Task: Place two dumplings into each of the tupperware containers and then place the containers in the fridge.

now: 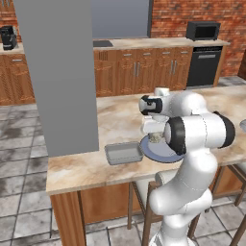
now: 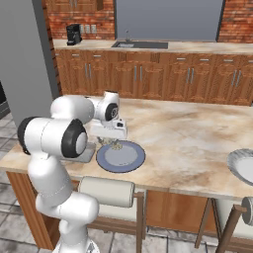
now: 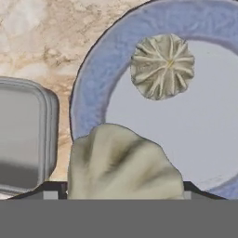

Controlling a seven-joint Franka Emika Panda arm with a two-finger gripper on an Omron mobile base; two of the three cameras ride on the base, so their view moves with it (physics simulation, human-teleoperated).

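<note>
Dumpling (image 3: 123, 162) held in the jaws above blue-grey plate (image 3: 88, 83); no legible writing.

arm: white Franka arm (image 1: 192, 139) rising from lower right, bent over the table
end effector (image 1: 154, 138): low over blue-grey plate, fingertips hidden, a beige dumpling (image 1: 155, 138) at it
plate (image 1: 154, 151): round, blue-grey, on marble table (image 1: 77, 168), partly behind the arm
container: grey tupperware container (image 1: 123, 153), just left of plate, touching or nearly
fridge door (image 1: 60, 72): grey slab, upper left
background: wood cabinets (image 1: 139, 69), black dishwasher (image 1: 204, 66), black microwave (image 1: 202, 30), coffee machine (image 1: 7, 37)
</note>
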